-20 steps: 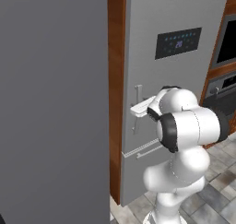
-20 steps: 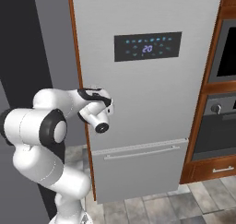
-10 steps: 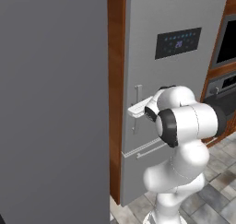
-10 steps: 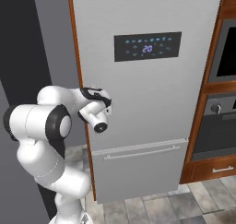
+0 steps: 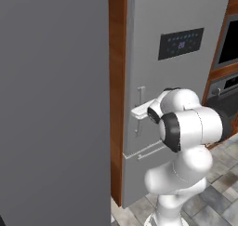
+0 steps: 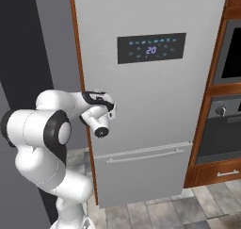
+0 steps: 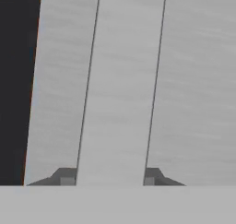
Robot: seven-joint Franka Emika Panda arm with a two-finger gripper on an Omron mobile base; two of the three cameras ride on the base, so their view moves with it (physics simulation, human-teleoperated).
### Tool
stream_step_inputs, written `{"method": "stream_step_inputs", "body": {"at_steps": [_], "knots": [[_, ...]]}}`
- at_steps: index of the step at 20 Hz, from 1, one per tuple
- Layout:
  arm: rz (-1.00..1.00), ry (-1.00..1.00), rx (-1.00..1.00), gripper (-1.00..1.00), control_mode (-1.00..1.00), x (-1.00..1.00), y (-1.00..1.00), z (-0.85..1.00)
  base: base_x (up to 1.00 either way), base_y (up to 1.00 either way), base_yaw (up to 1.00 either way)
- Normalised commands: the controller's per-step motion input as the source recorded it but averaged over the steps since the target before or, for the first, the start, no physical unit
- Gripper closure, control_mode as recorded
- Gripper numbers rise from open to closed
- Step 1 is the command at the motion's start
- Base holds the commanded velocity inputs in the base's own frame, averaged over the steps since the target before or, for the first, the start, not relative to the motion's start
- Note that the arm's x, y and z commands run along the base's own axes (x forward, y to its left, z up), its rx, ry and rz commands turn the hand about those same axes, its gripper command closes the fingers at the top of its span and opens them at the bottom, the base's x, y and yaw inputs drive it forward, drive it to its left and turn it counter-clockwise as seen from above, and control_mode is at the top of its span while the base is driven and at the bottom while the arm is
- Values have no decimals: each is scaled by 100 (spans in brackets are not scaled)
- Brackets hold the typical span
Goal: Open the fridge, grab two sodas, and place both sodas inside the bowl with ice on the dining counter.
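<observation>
floor (image 6: 188,209): grey-brown stone tiles, seen at btm of both base views
fridge (image 6: 141,105): stood directly on floor, upper door slightly ajar, btm drawer just above tiles
wood cabinet w/ ovens (image 6: 221,171): set on floor right beside fridge
robot base (image 5: 162,218): rested on tiles in front of fridge

At mid-frame the tool (image 5: 139,111) is closed on the vertical door handle (image 5: 140,104) of the slightly open grey fridge (image 5: 176,81). A black display panel (image 5: 181,43) sits upper right. The bottom drawer's bar handle (image 5: 148,150) lies below.
</observation>
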Motion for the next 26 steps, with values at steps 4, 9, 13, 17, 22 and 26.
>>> {"method": "stream_step_inputs", "body": {"at_steps": [4,9,13,17,22,26], "knots": [[-13,0,0,100,-100,-45,-81,17,0,0,0],[-7,0,-2,100,-100,-55,-87,19,0,0,0],[-2,0,-2,100,-100,-59,-93,21,0,0,0],[-1,0,-2,100,-100,-58,-94,24,0,0,0],[0,0,-3,100,-100,-54,-94,26,0,0,0],[0,0,-3,100,-100,-53,-98,25,0,0,0]]}}
